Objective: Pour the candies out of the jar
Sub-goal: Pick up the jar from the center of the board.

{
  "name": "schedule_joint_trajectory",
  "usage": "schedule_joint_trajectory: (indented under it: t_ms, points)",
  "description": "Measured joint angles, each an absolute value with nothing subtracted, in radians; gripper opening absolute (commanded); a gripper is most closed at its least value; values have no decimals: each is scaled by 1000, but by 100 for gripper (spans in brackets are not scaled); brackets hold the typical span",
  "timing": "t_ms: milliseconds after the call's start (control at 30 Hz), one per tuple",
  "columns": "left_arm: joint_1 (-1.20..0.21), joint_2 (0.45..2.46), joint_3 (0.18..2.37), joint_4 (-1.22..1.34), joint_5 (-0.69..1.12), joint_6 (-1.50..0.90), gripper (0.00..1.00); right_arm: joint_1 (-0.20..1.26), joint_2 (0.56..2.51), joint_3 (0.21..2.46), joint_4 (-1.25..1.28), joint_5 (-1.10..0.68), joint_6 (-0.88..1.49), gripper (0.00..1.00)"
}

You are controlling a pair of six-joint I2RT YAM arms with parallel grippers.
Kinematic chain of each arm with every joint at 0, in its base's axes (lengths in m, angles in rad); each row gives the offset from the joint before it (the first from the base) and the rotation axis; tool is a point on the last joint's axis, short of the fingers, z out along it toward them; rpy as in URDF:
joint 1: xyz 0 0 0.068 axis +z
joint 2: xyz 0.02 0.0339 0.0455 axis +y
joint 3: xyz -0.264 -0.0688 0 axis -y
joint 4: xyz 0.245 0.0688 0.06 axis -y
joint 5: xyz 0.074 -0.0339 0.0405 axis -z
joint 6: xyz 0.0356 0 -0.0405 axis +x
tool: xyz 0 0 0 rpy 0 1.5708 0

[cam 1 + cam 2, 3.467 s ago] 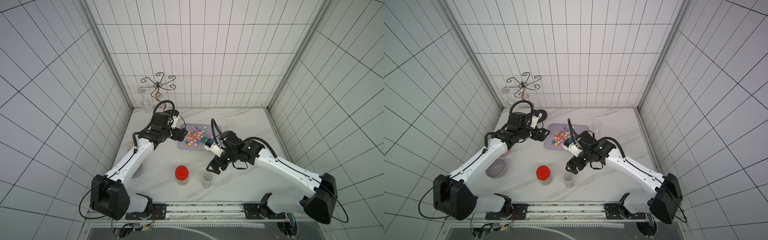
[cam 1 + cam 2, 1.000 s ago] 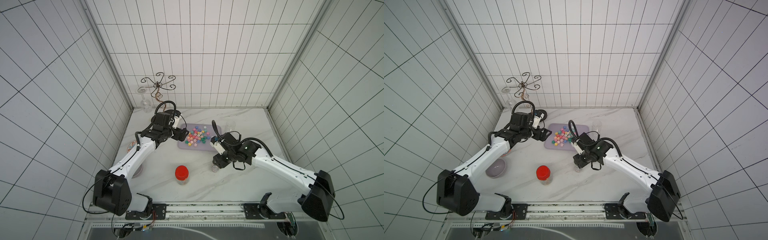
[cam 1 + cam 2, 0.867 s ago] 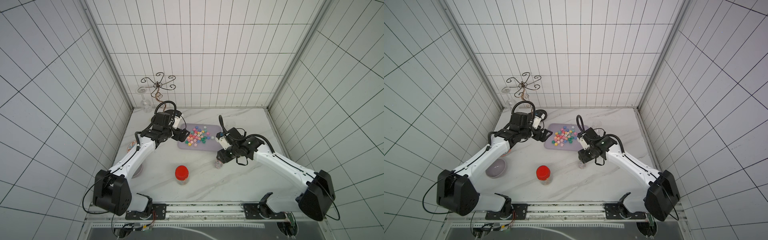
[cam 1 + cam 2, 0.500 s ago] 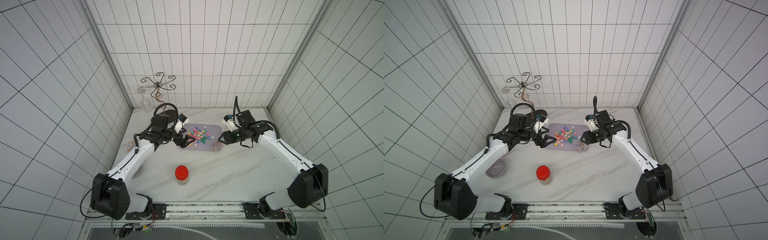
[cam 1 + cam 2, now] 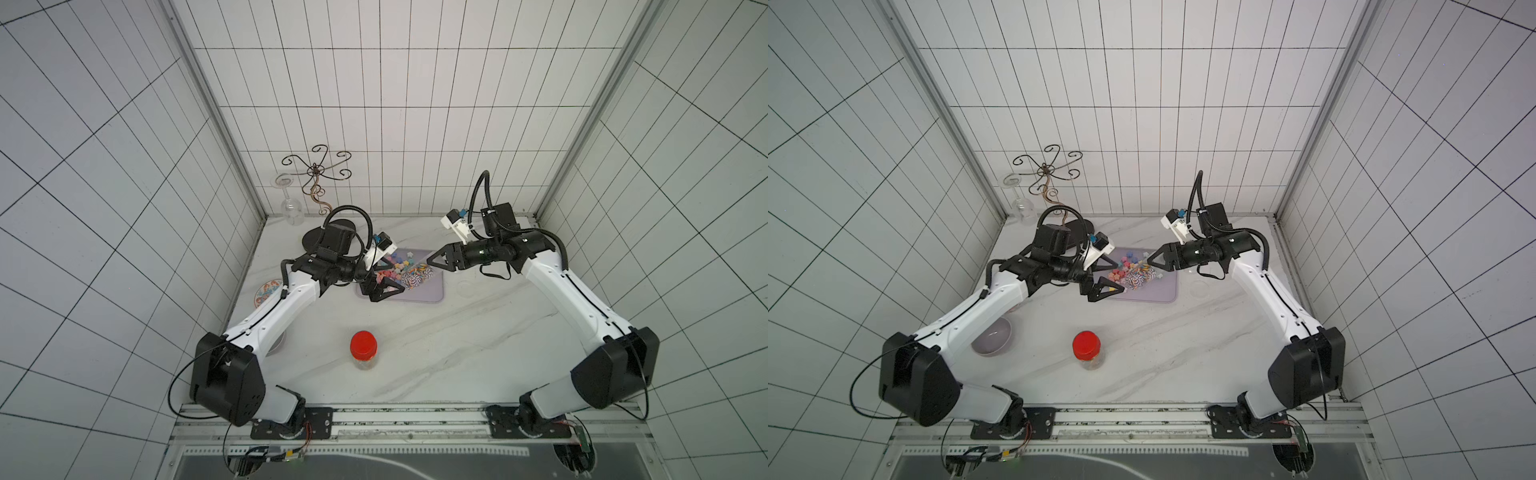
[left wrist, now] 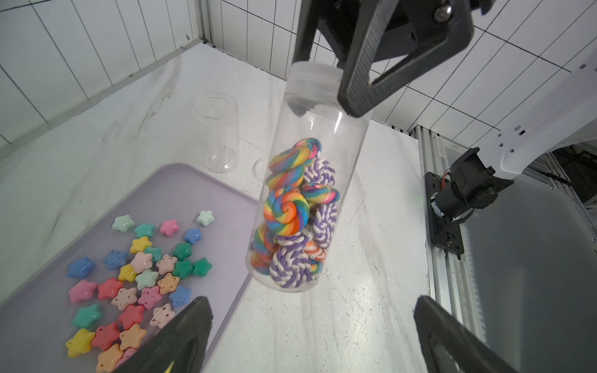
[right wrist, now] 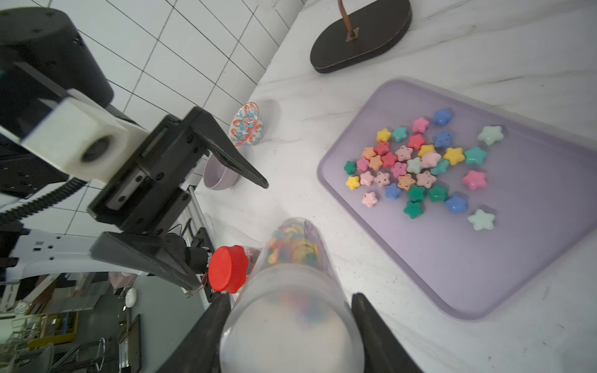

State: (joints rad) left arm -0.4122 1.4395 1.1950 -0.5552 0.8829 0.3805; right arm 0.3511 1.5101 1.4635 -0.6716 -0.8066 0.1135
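jaws on my left gripper (image 5: 386, 277) are spread wide, nothing in them, over the tray (image 5: 428, 293). stars (image 6: 142, 274) lie loose on the tray. next hangs the jar (image 6: 310, 193), up in the air near the tray, lid (image 6: 315, 84) on, swirls (image 6: 286, 210) inside. my right gripper (image 7: 290, 300) pinches its lid end.

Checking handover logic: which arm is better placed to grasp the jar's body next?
Left: the left gripper is open, facing the jar; the right gripper is shut on its capped end.
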Motion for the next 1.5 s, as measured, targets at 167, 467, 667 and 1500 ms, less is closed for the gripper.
schedule_joint_trajectory:
  t_ms: [167, 467, 667, 1500]
  points:
    - [-424, 1440, 1195, -557, 894, 388, 97, 351, 1509, 1464, -624, -909, 165, 32]
    - [-424, 1439, 1195, -534, 918, 384, 91, 351, 1477, 1463, -511, -1031, 260, 31]
    - [-420, 1426, 1185, -511, 947, 375, 86, 352, 1468, 1460, -484, -1059, 281, 31]
    - [-372, 1384, 1154, -379, 1093, 276, 68, 379, 1482, 1446, -434, -1079, 310, 30]
